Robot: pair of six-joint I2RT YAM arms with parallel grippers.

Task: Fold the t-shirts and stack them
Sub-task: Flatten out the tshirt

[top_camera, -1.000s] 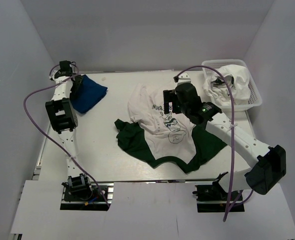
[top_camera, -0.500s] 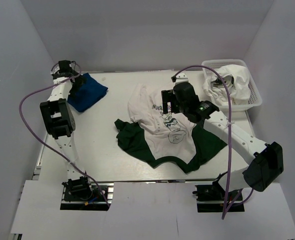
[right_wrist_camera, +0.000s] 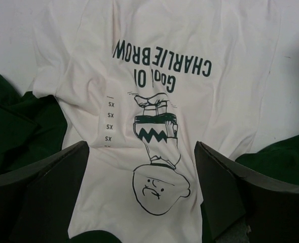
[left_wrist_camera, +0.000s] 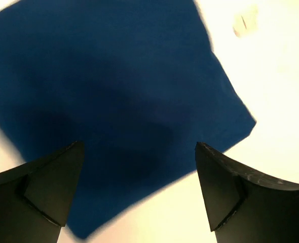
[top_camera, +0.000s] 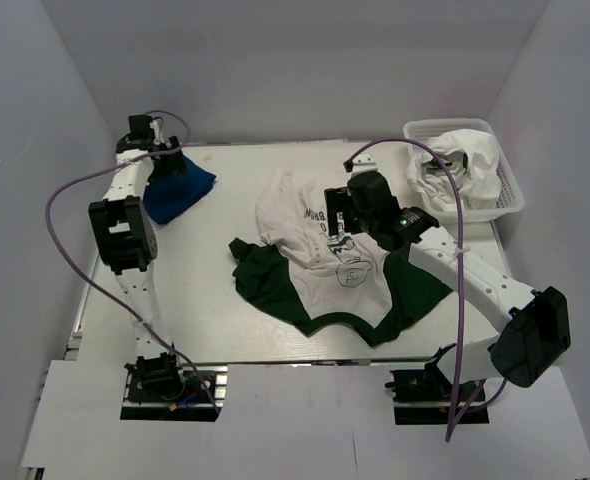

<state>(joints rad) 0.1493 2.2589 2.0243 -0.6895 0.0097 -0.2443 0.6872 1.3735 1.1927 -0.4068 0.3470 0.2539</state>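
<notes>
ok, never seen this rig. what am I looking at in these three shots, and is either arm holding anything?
Two robot arms are bolted to the near edge of a white table. The overhead picture comes from a fixed camera above and behind them. The other two come from a camera on each wrist, looking past that arm's own two fingers. The left tool hovers open over a royal-blue tee, which looks folded, in the far left corner. The right tool hangs open over a white tee with dark green sleeves and a Charlie Brown print, lying rumpled and unfolded mid-table. A white basket at the far right holds more light cloth. Neither tool holds anything.
</notes>
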